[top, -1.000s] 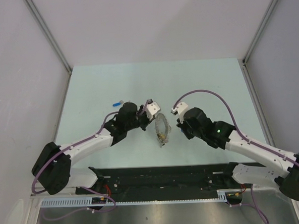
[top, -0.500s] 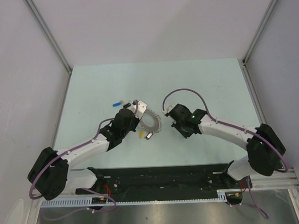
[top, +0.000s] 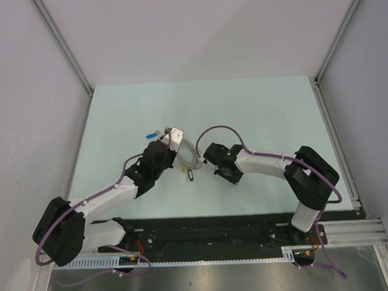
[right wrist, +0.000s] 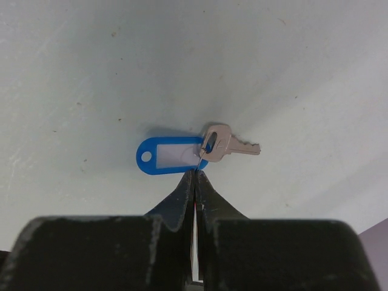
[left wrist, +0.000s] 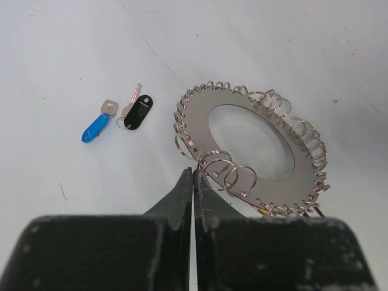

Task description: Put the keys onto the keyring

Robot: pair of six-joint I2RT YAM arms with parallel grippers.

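Keyring (left wrist: 197, 118) looks lifted & tilted over the surface (left wrist: 54, 54). Left fingers (left wrist: 193, 174) are closed on a wire loop at its near rim. Held key (right wrist: 225, 144) w/ blue tag (right wrist: 170, 156) sits just past the right fingers (right wrist: 196, 176), which are pinched tight on its small link, close beside the ring in the top view. Spare blue key (left wrist: 97, 126) & black-tag key (left wrist: 136, 112) lie close together on the surface.

Risks, imo:
- The grip is on one thin loop, so the ring can swivel or slip if pushed.
- The key is down at the surface, so it may twist & miss the loop gap.
- Too hard a push could bend the loop or pop the key out of the pinch.
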